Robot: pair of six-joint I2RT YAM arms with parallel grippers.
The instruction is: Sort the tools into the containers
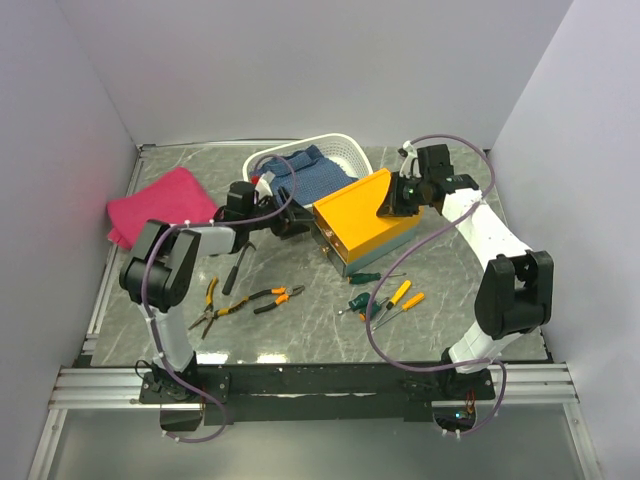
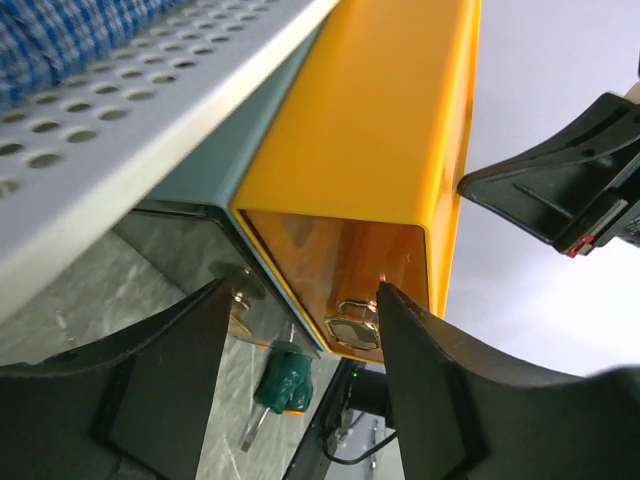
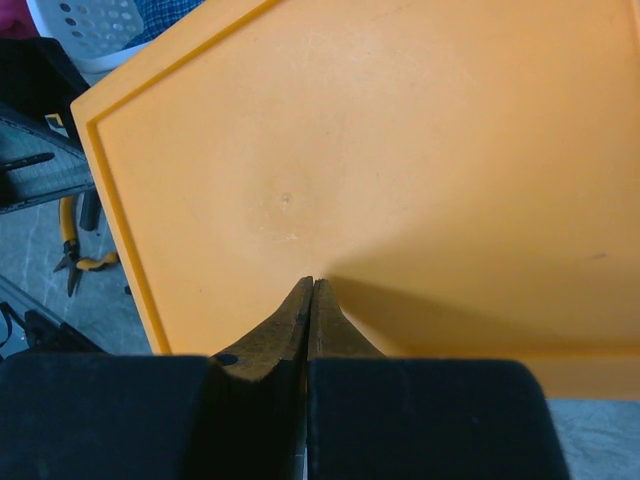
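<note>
Where the marbled table (image 1: 300, 335) has its middle, we find the orange box (image 1: 355, 215) (image 2: 370, 120) (image 3: 400, 150) lying askew, just in front of the white basket (image 1: 345, 150) that sits at its 12 o'clock with a blue cloth (image 1: 305, 170) inside. At the box's 9 o'clock end we see the left gripper (image 1: 292, 222) (image 2: 300, 290), its fingers apart, one on either side of the box's translucent end and its metal latch; whether they press on it we cannot tell. From 3 o'clock the right gripper (image 1: 393, 207) (image 3: 312, 283) reaches over the lid, its two tips pressed together on nothing, their points resting on the flat orange surface. At the box's 7 o'clock lie the pliers (image 1: 262, 298) (image 3: 75, 250), and at 6 o'clock the screwdrivers (image 1: 400, 295) with orange and green handles. A pink cloth (image 1: 160, 205) lies far out at 9 o'clock, near the table's edge.
</note>
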